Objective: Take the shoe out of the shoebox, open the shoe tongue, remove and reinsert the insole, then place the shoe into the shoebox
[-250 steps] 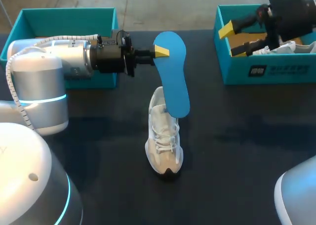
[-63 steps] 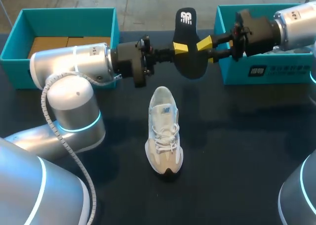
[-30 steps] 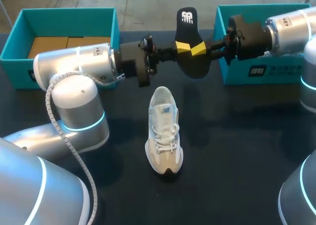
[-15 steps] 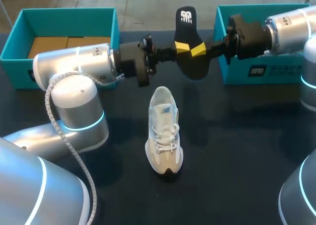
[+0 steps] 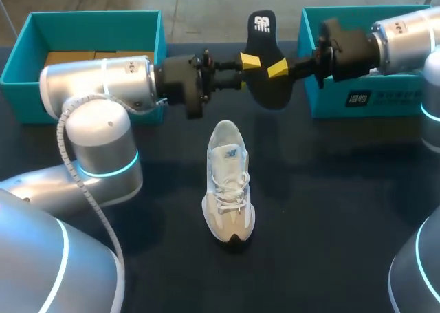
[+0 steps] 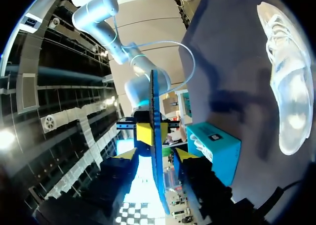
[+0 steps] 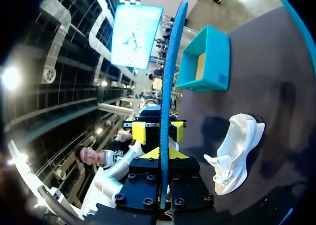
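So: right gripper (image 5: pixel 278 68) is pinched tight on the insole (image 5: pixel 269 93), holding it in the air at the far middle. Left gripper (image 5: pixel 249 60) straddles the same insole with jaws spread, a gap on each side. Shoe (image 5: pixel 229 189) sits upright on the table (image 5: pixel 344 210), nearer, under the insole.

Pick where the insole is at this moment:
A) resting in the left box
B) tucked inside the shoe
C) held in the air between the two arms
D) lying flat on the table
C: the insole is aloft beyond the shoe, clamped by the right end effector, with the left end effector open around it.
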Controlling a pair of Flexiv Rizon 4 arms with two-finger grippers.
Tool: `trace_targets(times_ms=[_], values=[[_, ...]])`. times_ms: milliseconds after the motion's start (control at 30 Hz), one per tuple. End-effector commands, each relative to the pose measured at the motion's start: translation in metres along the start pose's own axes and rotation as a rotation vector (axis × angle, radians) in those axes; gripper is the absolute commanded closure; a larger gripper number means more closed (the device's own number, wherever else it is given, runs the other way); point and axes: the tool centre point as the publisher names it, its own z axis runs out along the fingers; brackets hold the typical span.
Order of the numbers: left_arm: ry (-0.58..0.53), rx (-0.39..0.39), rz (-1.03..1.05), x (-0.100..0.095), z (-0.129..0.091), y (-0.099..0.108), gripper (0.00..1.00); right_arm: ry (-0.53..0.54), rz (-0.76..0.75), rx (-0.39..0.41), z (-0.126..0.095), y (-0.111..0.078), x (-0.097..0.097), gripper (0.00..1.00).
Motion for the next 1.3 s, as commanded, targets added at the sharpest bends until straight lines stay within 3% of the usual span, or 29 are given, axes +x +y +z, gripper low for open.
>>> trace_targets(times_ms=[33,300,433,667,767,800,1000,1300], values=[[0.032,0.074,-0.003,-0.001,-0.022,0.006,0.00,-0.047,-0.023,-0.041,-0.014,-0.012,0.006,1.00],[0.097,0.130,-0.022,0.001,-0.046,0.013,0.00,-0.089,-0.180,-0.035,-0.016,-0.006,0.013,1.00],[0.142,0.194,-0.163,0.005,-0.060,0.011,0.00,-0.117,-0.274,-0.019,-0.015,-0.001,0.013,1.00],[0.230,0.203,-0.402,0.018,-0.081,0.014,0.00,-0.186,-0.435,-0.014,-0.015,0.010,0.016,1.00],[0.230,0.203,-0.402,0.018,-0.081,0.014,0.00,-0.186,-0.435,-0.014,-0.015,0.010,0.016,1.00],[0.257,0.180,-0.525,0.027,-0.091,0.019,0.00,-0.197,-0.537,-0.006,-0.012,0.015,0.019,1.00],[0.262,0.150,-0.605,0.032,-0.097,0.023,0.00,-0.191,-0.708,-0.016,-0.007,0.021,0.026,1.00],[0.262,0.150,-0.605,0.032,-0.097,0.023,0.00,-0.208,-0.701,-0.028,-0.007,0.021,0.027,1.00]])
